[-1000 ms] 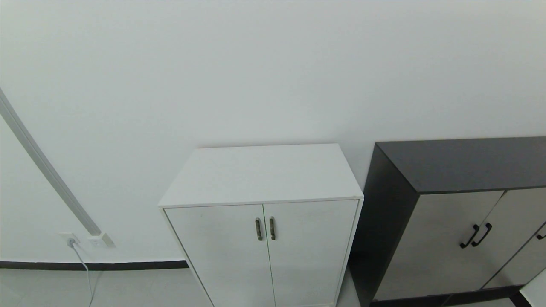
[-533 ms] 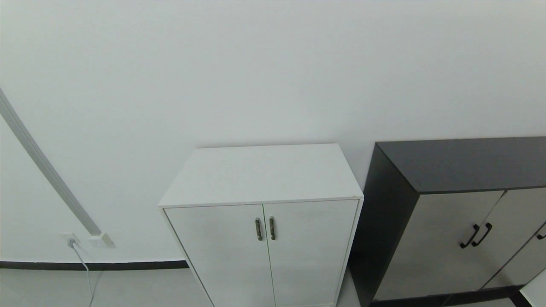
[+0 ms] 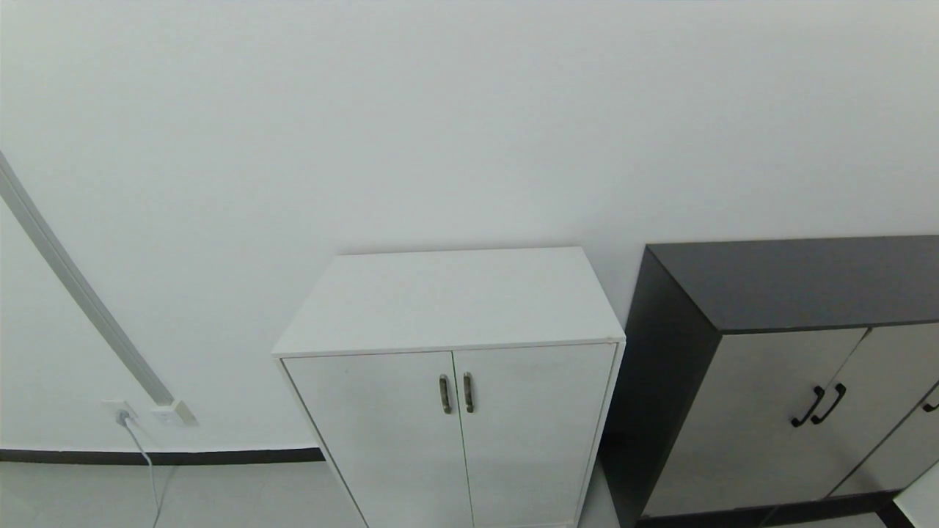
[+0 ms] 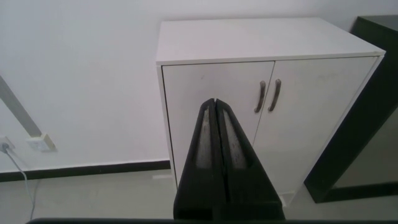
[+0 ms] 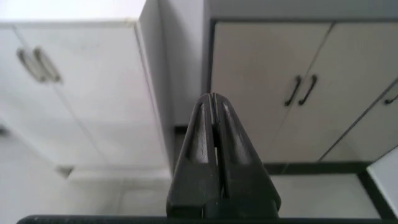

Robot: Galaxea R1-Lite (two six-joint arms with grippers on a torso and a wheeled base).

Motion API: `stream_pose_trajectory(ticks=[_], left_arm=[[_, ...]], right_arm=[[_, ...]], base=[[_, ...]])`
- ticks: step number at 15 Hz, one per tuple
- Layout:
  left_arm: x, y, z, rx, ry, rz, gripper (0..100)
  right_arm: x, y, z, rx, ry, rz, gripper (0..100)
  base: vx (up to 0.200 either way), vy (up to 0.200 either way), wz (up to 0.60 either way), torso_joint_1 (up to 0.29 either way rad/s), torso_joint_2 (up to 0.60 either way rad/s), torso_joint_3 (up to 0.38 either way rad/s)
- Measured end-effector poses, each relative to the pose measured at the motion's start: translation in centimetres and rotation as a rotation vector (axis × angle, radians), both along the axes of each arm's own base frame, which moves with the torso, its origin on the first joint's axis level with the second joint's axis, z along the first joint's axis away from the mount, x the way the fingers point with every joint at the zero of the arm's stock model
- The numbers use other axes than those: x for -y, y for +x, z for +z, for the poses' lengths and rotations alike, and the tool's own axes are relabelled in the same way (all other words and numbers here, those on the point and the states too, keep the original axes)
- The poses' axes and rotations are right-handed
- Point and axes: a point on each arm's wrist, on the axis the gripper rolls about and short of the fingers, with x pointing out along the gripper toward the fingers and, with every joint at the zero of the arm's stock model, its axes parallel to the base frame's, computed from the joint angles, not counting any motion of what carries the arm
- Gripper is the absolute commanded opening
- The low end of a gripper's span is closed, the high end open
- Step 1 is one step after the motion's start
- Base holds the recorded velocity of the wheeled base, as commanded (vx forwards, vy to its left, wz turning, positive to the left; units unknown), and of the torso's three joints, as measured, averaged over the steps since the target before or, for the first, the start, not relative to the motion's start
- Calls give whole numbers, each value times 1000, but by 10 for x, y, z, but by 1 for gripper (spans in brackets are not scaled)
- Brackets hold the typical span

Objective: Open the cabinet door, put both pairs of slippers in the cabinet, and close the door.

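Both pincers are pressed together and hold nothing: our left pincer (image 4: 215, 104) faces the white cabinet (image 3: 447, 301), apart from it, and our right pincer (image 5: 214, 99) points between it and the dark cabinet (image 3: 770, 282). The white cabinet stands at the wall (image 3: 469, 132), both doors (image 3: 374, 433) shut, its two handles (image 3: 444, 394) just beside each other. We fear a pincer could catch both handles together, because they are so near. What is inside, we cannot tell.

No readable text, label, number or sign appears anywhere.
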Motion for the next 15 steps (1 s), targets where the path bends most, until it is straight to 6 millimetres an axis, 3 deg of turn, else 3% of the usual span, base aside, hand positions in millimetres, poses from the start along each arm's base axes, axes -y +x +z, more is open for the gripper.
stream_pose_trajectory(ticks=[4,15], left_arm=[[0,0,0,0,0,-1,0],[0,0,0,0,4,0,0]], right_arm=[[0,-5,-2,72,83,-9,0],[0,-7,-2,90,80,-6,0]], base=[[0,0,0,0,0,0],[0,0,0,0,0,0]])
